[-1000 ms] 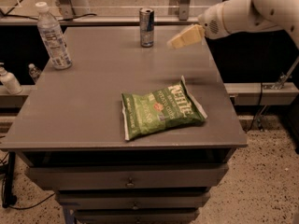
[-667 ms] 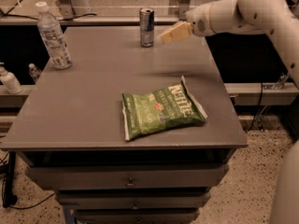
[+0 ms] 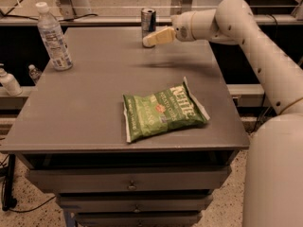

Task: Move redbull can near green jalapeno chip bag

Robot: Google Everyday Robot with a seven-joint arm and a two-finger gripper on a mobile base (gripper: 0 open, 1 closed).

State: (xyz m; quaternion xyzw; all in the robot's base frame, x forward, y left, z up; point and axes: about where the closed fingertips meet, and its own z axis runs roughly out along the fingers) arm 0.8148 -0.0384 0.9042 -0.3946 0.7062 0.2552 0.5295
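Observation:
The redbull can (image 3: 148,19) stands upright at the far edge of the grey table (image 3: 94,93), slim and silver-blue with a silver top. My gripper (image 3: 150,40) reaches in from the right on a white arm, its cream fingers (image 3: 158,36) pointing left, just in front of the can's lower part and partly covering it. The green jalapeno chip bag (image 3: 163,111) lies flat near the table's front right, with white "Kettle" lettering and white crimped ends, well in front of the can.
A clear water bottle (image 3: 53,37) with a white cap stands at the table's back left. Drawers (image 3: 128,183) sit under the tabletop. A small bottle (image 3: 9,82) and another item stand on a lower shelf at left. My white arm (image 3: 265,60) spans the right side.
My gripper has moved left across the back of the table, from well right of the can to right in front of it. The can, bag and bottle have not moved.

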